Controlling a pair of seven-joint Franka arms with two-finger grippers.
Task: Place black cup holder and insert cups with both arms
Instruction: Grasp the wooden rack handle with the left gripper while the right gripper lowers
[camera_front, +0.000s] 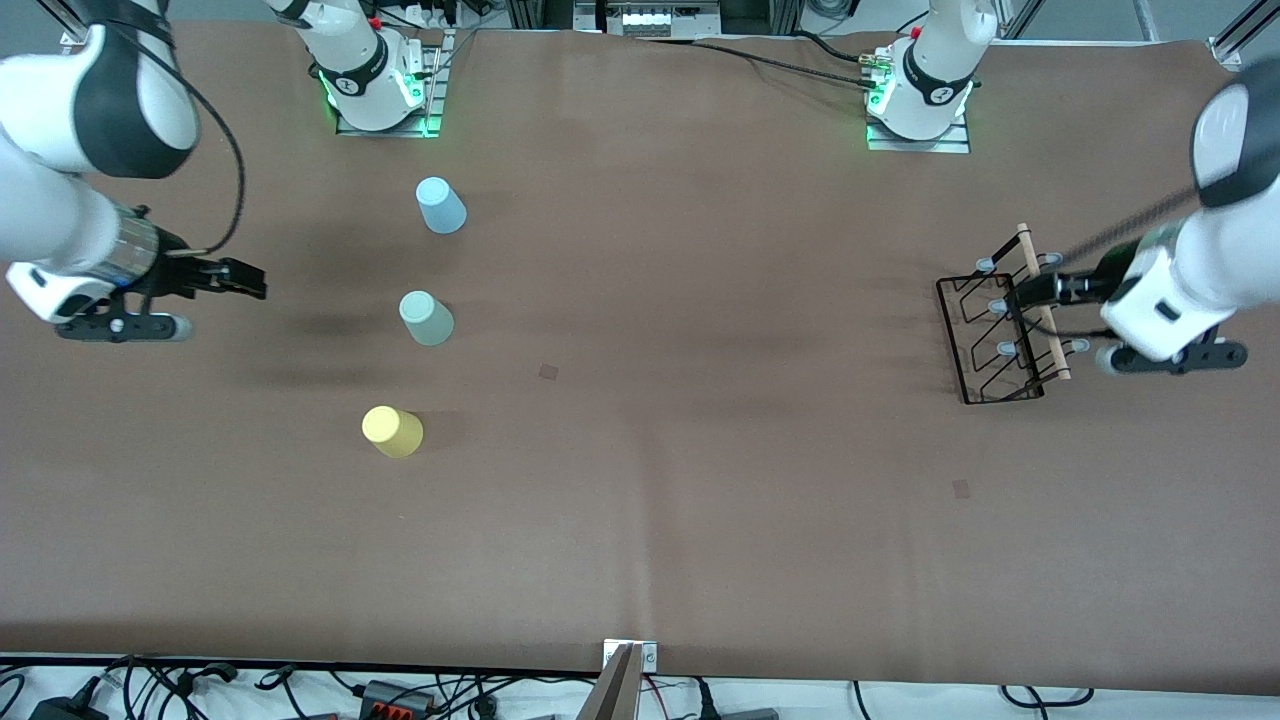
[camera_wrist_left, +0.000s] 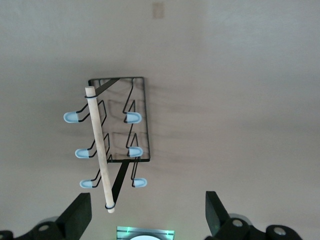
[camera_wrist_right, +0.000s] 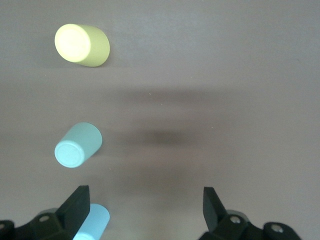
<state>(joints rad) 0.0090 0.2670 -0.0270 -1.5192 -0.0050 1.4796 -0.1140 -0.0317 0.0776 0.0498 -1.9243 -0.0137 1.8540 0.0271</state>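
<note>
— Where does the black cup holder (camera_front: 1003, 325) sit?

— On the brown tabletop (camera_front: 700, 450), toward the left arm's end, at about three o'clock in the front view. Its wooden rod handle (camera_front: 1043, 300) runs along the top, with pale-tipped pegs sticking out on both sides.

— And the left pincer (camera_front: 1030, 293)?

— Over the holder, by the handle. In the left wrist view its fingers (camera_wrist_left: 75, 216) stand wide apart with the rack below them; nothing is gripped.

— The cups?

— All three stand upside down toward the right arm's end, around nine o'clock, well apart from the holder. The light blue cup (camera_front: 441, 205) is farthest from the front camera, the pale green cup (camera_front: 426, 318) sits in the middle, and the yellow cup (camera_front: 392, 431) is nearest to it.

— The right pincer (camera_front: 245, 280)?

— Up over bare tabletop beside the green cup, toward the right arm's end. Its fingers (camera_wrist_right: 74, 212) are spread and empty.
</note>
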